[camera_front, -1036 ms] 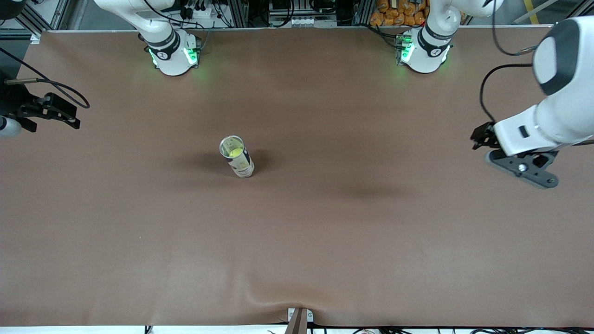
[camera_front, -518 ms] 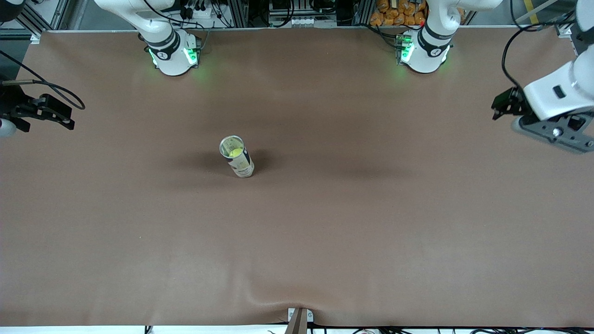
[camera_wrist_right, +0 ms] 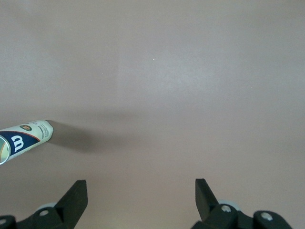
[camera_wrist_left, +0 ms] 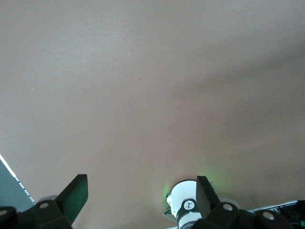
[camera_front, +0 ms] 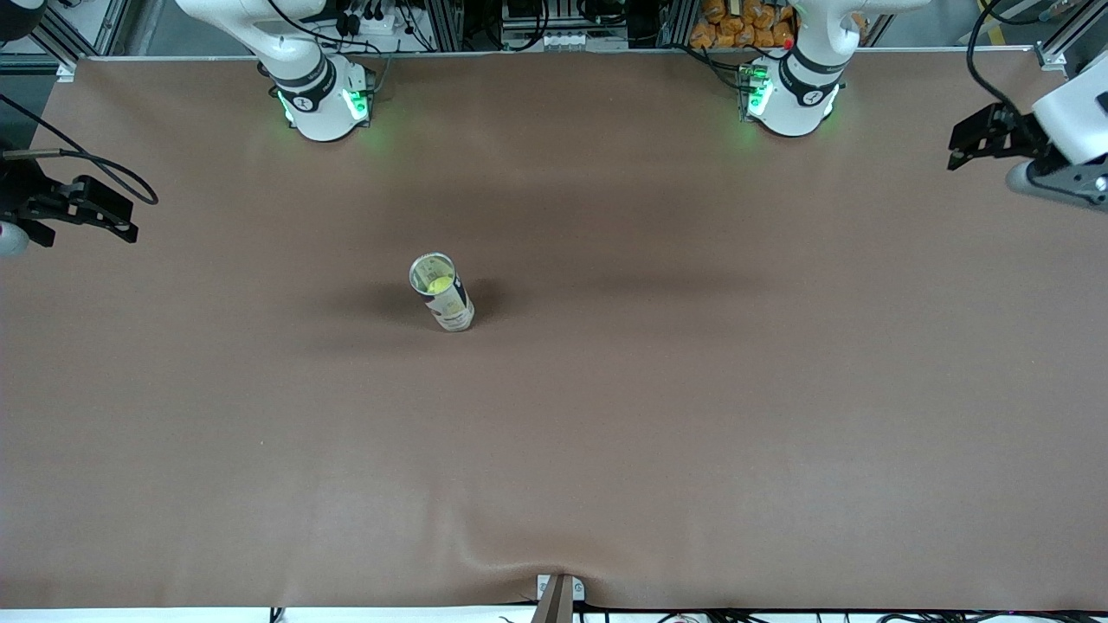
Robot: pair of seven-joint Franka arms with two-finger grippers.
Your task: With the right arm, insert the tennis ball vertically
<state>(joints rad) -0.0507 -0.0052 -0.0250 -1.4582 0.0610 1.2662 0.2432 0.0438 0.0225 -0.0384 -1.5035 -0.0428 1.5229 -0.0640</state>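
Observation:
A white and blue tennis ball can stands upright near the middle of the brown table, open end up. A yellow-green tennis ball sits inside it. My right gripper hangs open and empty over the table's edge at the right arm's end, well apart from the can. In the right wrist view its jaws are wide apart, with the can at the picture's edge. My left gripper is open and empty over the left arm's end; its wrist view shows bare table.
The two arm bases with green lights stand along the table's edge farthest from the front camera. The left base also shows in the left wrist view. The brown mat has a wrinkle at a clamp on the nearest edge.
The left arm has swung away from the table's middle toward its own end and toward the bases' edge. The right gripper has stayed in place. The can and ball have not moved.

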